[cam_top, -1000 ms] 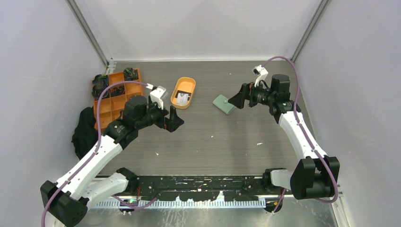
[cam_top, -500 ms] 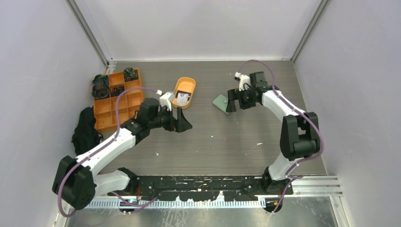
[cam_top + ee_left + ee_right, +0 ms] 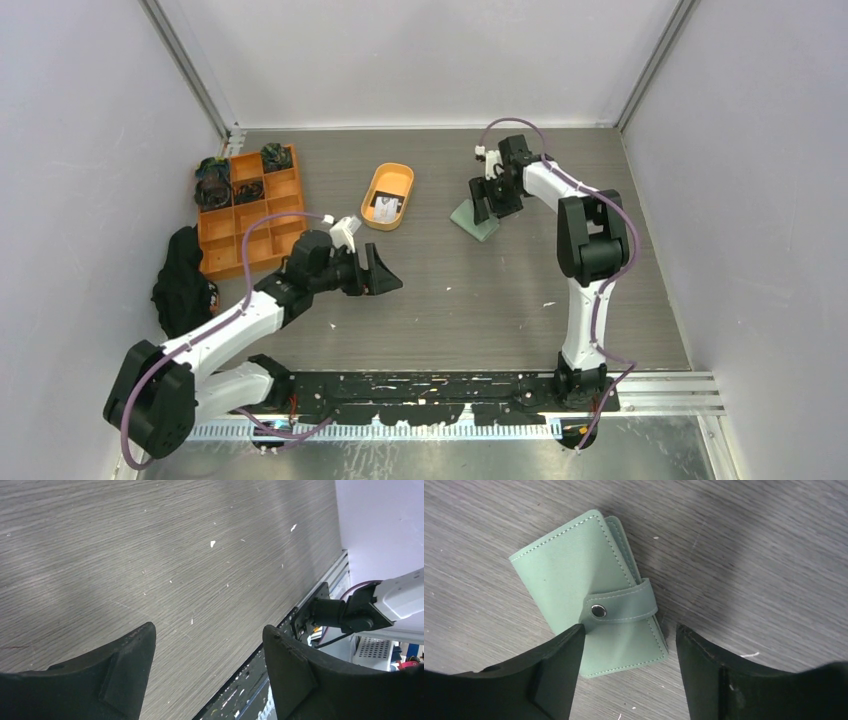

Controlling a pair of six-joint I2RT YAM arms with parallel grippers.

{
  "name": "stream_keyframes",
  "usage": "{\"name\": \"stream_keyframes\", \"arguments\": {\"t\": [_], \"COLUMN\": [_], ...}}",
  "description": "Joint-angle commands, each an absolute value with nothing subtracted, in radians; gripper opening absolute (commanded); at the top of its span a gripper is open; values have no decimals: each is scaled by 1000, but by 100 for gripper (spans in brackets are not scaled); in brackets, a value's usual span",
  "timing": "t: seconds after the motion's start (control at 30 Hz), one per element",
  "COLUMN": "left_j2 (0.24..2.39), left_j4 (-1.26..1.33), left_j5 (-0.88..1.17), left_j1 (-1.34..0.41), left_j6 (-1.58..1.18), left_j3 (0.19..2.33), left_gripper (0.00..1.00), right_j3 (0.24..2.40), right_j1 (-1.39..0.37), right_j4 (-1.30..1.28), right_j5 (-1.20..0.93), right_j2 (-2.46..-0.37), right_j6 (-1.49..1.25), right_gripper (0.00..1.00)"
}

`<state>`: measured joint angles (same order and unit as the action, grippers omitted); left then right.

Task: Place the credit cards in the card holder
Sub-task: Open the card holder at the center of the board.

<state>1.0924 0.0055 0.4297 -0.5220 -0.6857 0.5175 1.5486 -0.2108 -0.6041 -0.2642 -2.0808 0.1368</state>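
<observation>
The sage-green card holder lies closed on the table, its tab snapped shut; it fills the middle of the right wrist view. My right gripper is down at the table and closing on it, fingers straddling its near end. The credit cards, white and black, lie in the orange oval tray at the back centre. My left gripper is open and empty over bare table left of centre, pointing right; its wrist view shows mostly tabletop and the front rail.
An orange grid organiser with dark items stands at the back left. A black cloth lies by the left wall. Walls close in on three sides.
My right arm has reached down, bringing its gripper to the card holder. My left gripper has drawn back toward the near side, away from the oval tray.
</observation>
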Motion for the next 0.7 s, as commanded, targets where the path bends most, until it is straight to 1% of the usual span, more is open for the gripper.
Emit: {"name": "stream_keyframes", "arguments": {"t": [0.0,0.1,0.23,0.3,0.4,0.53,0.57,0.6,0.67], "left_j2": [1031,1005,964,940,900,831,818,807,793], "left_j4": [60,60,76,120,218,367,385,399,414], "left_j5": [423,435,451,447,426,363,349,332,296], "left_j1": [-520,-520,-527,-543,-574,-622,-638,-654,-694], "left_j6": [-705,-712,-710,-711,-721,-723,-719,-713,-692], "left_j3": [505,488,447,407,330,211,195,183,168], "left_gripper": [78,77,76,75,74,73,73,73,73], "right_j3": [1617,1596,1524,1473,1376,1240,1218,1207,1203], "right_j1": [-213,-222,-263,-297,-385,-507,-530,-543,-547], "right_j4": [-689,-741,-797,-811,-811,-792,-795,-806,-838], "right_j5": [-319,-426,-494,-528,-544,-559,-571,-586,-616], "right_j2": [-2097,-2087,-2046,-2011,-1938,-1835,-1812,-1788,-1737], "right_j6": [200,254,334,356,378,353,355,368,423], "right_gripper": [68,55,39,35,31,31,33,38,60]}}
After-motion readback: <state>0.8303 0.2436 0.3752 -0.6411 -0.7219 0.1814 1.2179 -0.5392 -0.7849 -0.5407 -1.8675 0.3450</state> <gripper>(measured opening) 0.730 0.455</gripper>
